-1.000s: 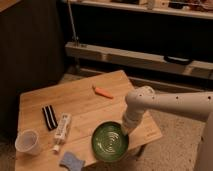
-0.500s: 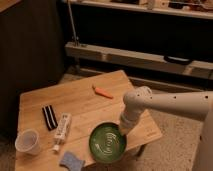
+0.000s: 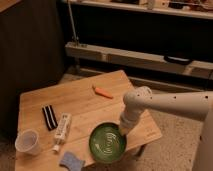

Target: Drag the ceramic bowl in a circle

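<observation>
A green ceramic bowl (image 3: 107,143) sits on the small wooden table (image 3: 80,102) near its front edge. My white arm comes in from the right and bends down to the bowl. The gripper (image 3: 123,131) is at the bowl's right rim, pointing down onto it. The arm's wrist hides the contact point.
On the table lie an orange carrot-like object (image 3: 104,92), a black striped item (image 3: 49,117), a white tube (image 3: 62,131), a clear plastic cup (image 3: 27,142) and a blue sponge (image 3: 70,161). Dark shelving (image 3: 140,55) stands behind the table.
The bowl has slid left and slightly toward the front edge, and the gripper has moved with it.
</observation>
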